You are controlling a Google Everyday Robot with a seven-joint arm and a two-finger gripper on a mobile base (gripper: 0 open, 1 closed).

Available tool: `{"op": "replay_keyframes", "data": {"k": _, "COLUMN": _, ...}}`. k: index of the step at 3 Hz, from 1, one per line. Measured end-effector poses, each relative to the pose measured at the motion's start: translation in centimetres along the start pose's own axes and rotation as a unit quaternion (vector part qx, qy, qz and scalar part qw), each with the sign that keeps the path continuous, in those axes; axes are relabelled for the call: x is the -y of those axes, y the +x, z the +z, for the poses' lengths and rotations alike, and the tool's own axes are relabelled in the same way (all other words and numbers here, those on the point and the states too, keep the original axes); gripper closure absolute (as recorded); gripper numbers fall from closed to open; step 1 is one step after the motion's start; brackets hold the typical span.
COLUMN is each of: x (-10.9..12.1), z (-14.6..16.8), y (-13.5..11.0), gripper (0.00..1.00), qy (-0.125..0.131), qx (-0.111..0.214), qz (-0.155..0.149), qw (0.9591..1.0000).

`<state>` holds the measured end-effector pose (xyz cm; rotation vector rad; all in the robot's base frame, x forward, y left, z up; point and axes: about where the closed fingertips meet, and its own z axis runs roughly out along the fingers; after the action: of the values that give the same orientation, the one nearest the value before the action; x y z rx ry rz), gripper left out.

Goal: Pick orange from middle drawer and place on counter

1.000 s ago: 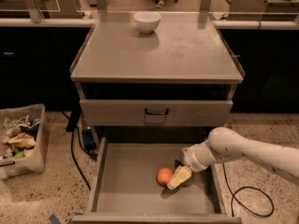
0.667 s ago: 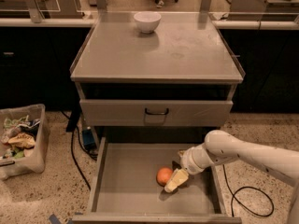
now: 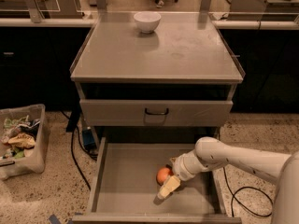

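The orange [image 3: 163,175] lies on the floor of the open middle drawer [image 3: 126,181], right of centre. My gripper [image 3: 169,185] reaches down into the drawer from the right and sits against the orange's right side, with one pale finger [image 3: 168,187] pointing toward the drawer's front. The white arm comes in from the lower right. The counter [image 3: 154,50] is the grey cabinet top above the drawers.
A white bowl [image 3: 147,21] stands at the back of the counter. A drawer front with a black handle [image 3: 156,112] is closed above the open drawer. A bin of clutter [image 3: 18,139] sits on the floor at left. Cables [image 3: 243,195] lie on the floor at right.
The gripper has shifted slightly left and toward the drawer's front beside the orange. The orange has stayed in about the same place.
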<state>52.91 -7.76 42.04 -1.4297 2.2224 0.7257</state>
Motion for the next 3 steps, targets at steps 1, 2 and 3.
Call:
{"op": "replay_keyframes", "data": {"k": 1, "x": 0.1, "z": 1.2, "y": 0.3, "gripper": 0.00, "qy": 0.001, "qx": -0.007, "qz": 0.002, "qw": 1.0000}}
{"op": "replay_keyframes", "data": {"k": 2, "x": 2.1, "z": 2.7, "y": 1.1, "gripper": 0.00, "qy": 0.027, "qx": -0.021, "qz": 0.016, "qw": 0.9993}}
{"op": "replay_keyframes", "data": {"k": 3, "x": 4.3, "z": 3.0, "y": 1.6, "gripper": 0.00, "qy": 0.055, "qx": -0.025, "qz": 0.035, "qw": 0.9976}}
